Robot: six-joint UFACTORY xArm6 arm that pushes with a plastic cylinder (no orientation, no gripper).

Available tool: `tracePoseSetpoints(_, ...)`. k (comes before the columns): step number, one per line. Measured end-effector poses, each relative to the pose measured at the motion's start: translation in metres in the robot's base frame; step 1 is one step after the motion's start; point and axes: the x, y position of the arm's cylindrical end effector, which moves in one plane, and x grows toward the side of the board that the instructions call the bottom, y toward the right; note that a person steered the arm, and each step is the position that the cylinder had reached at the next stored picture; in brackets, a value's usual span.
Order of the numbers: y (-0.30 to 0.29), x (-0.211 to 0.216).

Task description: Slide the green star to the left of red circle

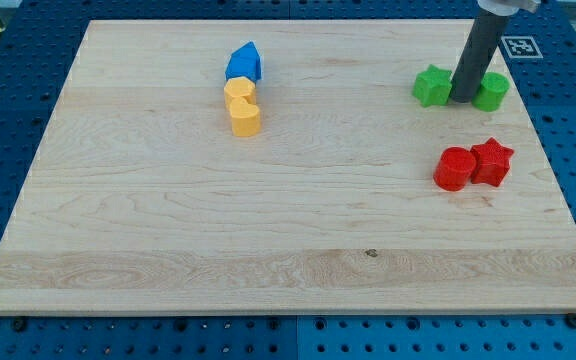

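Upper right of the frame: my tip (464, 99) is standing between two green blocks, the green star (431, 86) touching it on the view's left and a rounder green block (490, 91) just beside it on the view's right. My tool is a plain rod (no jaws, so nothing is spreading or pinching). The red circle (455, 168) is lying below, toward the view's bottom, touching a red star (492, 161) on its right. The star needs to travel down and slightly left, so I judge my tip ought to be working from above it. The tabletop (268, 230) is offering open room left of the circle; the yellow blocks (241, 106) and blue block (244, 63) are sitting close together, at upper centre.
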Motion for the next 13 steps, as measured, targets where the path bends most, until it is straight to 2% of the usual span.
tracePoseSetpoints(1,-0.015,-0.026)
tracePoseSetpoints(4,-0.079,-0.034)
tracePoseSetpoints(6,-0.107,-0.081)
tracePoseSetpoints(7,-0.123,-0.059)
tracePoseSetpoints(9,-0.115,-0.004)
tracePoseSetpoints(10,-0.115,0.002)
tracePoseSetpoints(11,-0.111,-0.023)
tracePoseSetpoints(12,-0.098,-0.021)
tracePoseSetpoints(13,-0.09,0.008)
